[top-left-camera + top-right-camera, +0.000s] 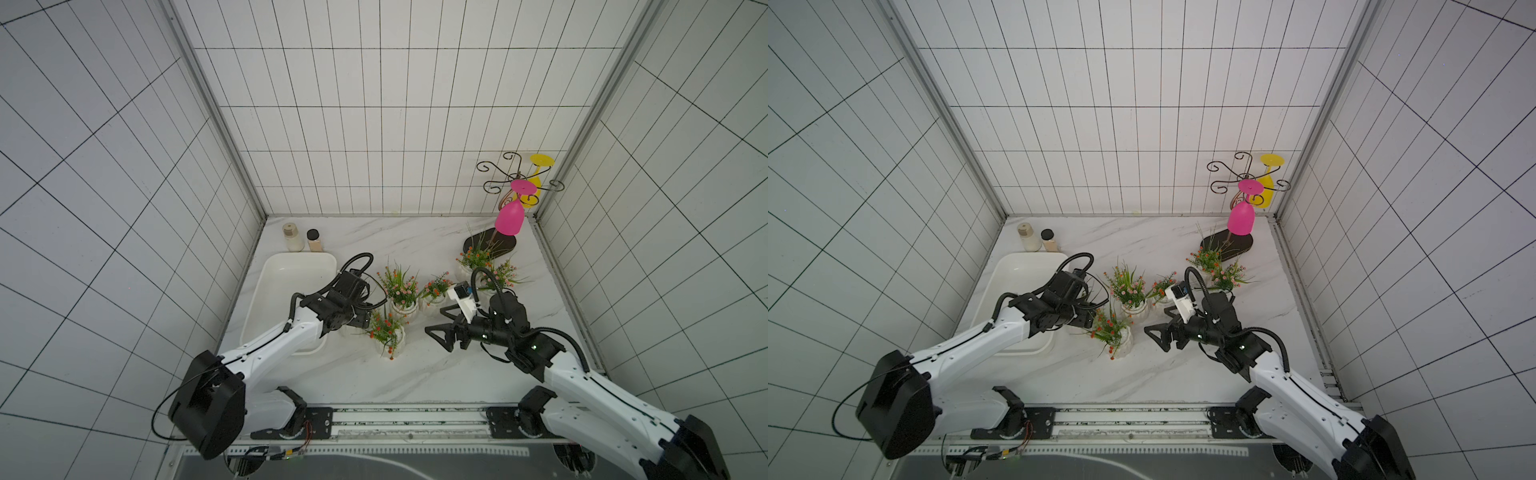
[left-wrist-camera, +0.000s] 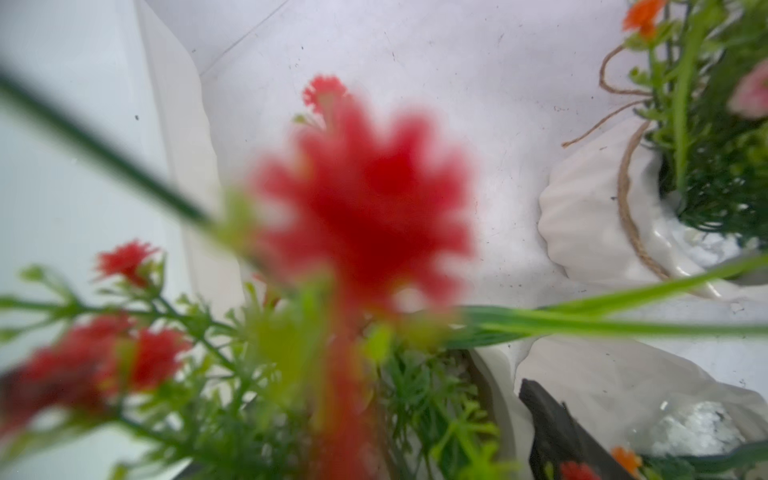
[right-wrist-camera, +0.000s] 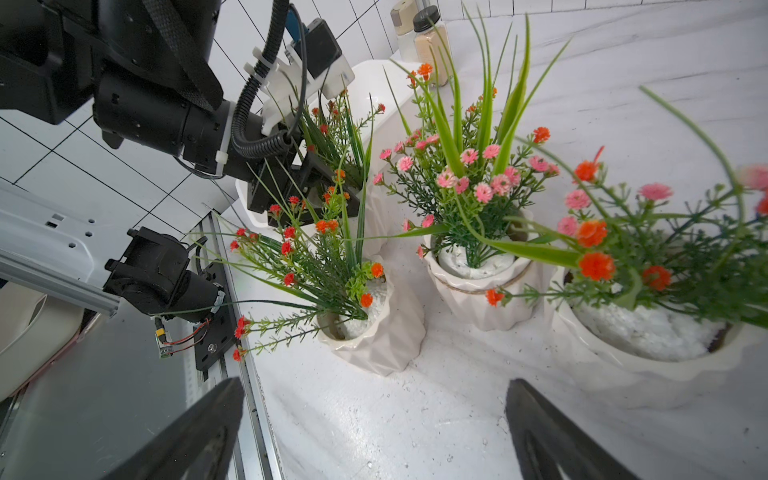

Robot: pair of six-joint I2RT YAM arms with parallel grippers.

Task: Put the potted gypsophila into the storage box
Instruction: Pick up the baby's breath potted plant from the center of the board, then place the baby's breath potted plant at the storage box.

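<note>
Marble tabletop (image 1: pixel 374 374) is bearing the flowerpots (image 3: pixel 374 332), none showing in the storage box (image 1: pixel 291 282). Beside that box, the left gripper (image 3: pixel 307 191) is reaching into the red-flowered pot (image 3: pixel 332 141), likely to lift it, grip hidden, while the right gripper (image 3: pixel 374 390) is hanging wide open.

We log 2 arms, left arm (image 1: pixel 266 345) and right arm (image 1: pixel 582 382): white shells, black joints, black corrugated hoses (image 1: pixel 357 259) zip-tied on. Right gripper (image 3: pixel 374 386): black triangular fingers (image 3: pixel 199 432); white camera block (image 1: pixel 463 297) at wrist.

left claw (image 3: pixel 307 193) low, right claw (image 1: pixel 435 338) spread wide
</note>
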